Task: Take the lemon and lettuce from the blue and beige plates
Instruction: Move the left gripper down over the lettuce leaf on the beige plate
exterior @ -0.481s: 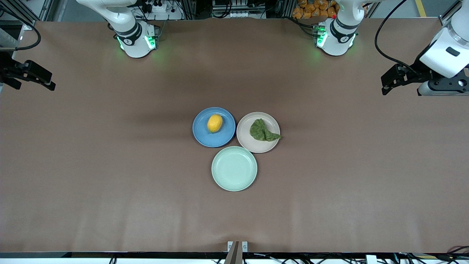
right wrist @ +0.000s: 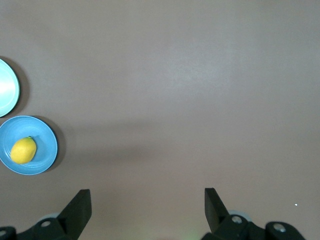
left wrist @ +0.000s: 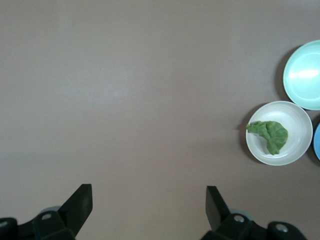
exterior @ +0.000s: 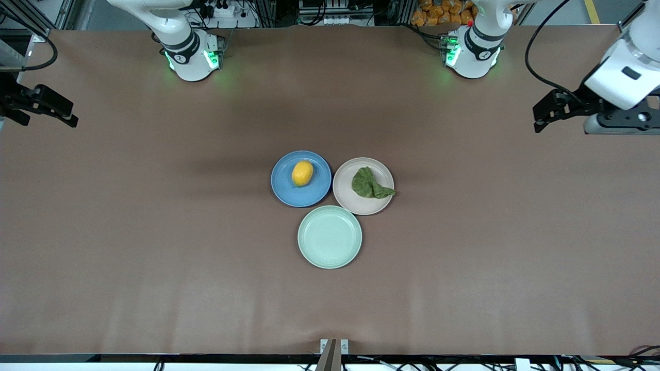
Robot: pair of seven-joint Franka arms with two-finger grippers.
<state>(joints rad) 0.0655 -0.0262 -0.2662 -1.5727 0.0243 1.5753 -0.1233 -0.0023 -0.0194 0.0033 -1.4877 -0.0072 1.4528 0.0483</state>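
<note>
The yellow lemon (exterior: 302,173) lies on the blue plate (exterior: 283,188) at the table's middle. The dark green lettuce (exterior: 368,184) lies on the beige plate (exterior: 361,205) beside it, toward the left arm's end, its tail over the rim. My left gripper (exterior: 537,120) is open and empty, up over the left arm's end of the table, well away from the plates. My right gripper (exterior: 72,116) is open and empty over the right arm's end. The left wrist view shows the open gripper (left wrist: 149,190), the lettuce (left wrist: 270,135) and the beige plate (left wrist: 295,150). The right wrist view shows the open gripper (right wrist: 147,192), the lemon (right wrist: 23,150) and the blue plate (right wrist: 46,150).
An empty pale mint green plate (exterior: 329,237) touches both other plates, nearer the front camera. It also shows in the left wrist view (left wrist: 305,75) and the right wrist view (right wrist: 7,95). Brown tabletop surrounds the plates.
My left gripper has shifted slightly toward the table's middle. The right gripper, the plates, the lemon and the lettuce have not moved.
</note>
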